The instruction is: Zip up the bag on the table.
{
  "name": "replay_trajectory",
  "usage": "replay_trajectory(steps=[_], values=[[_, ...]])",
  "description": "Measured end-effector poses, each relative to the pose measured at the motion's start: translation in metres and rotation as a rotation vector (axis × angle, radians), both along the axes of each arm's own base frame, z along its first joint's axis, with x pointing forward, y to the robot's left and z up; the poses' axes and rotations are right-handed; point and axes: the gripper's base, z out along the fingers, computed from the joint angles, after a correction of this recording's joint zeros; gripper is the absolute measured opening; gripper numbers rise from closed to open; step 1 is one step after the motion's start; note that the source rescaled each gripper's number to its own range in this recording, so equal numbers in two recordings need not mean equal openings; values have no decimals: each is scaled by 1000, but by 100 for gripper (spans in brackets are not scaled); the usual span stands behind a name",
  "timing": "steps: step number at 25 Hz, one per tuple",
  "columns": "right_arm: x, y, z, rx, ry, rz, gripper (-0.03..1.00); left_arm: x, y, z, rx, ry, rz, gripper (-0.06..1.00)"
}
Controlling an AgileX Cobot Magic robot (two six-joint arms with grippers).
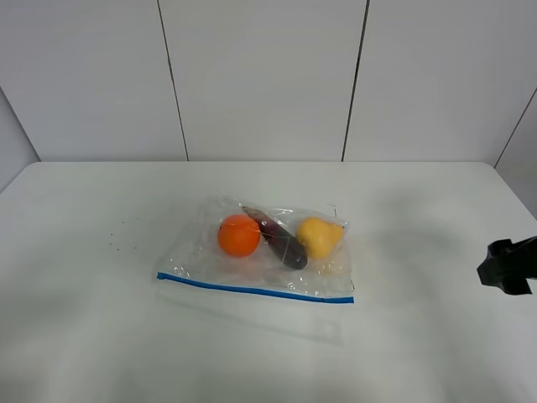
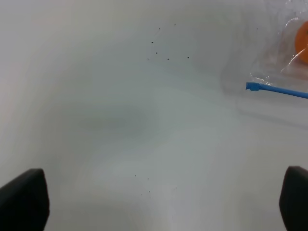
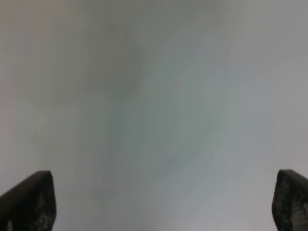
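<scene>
The clear plastic bag lies flat in the middle of the white table. Its blue zipper strip runs along the near edge. Inside are an orange, a purple eggplant and a yellow fruit. My right gripper shows at the right edge, well apart from the bag; in the right wrist view it is open over bare table. My left gripper is open and empty; the bag's corner and the zipper's end lie ahead of it. The left arm is out of the high view.
A panelled white wall stands behind the table's far edge. A few small dark specks mark the tabletop left of the bag, and also show in the left wrist view.
</scene>
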Motion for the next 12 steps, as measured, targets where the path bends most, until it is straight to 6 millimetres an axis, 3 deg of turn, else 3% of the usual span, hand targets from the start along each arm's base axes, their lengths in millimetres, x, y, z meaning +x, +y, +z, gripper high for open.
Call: replay_trajectory(steps=[8, 12], values=[[-77, 2, 42, 49, -321, -7, 100, 0, 0, 0, 0, 0, 0, 100], [-111, 3, 51, 67, -456, -4, 100, 0, 0, 0, 0, 0, 0, 100]])
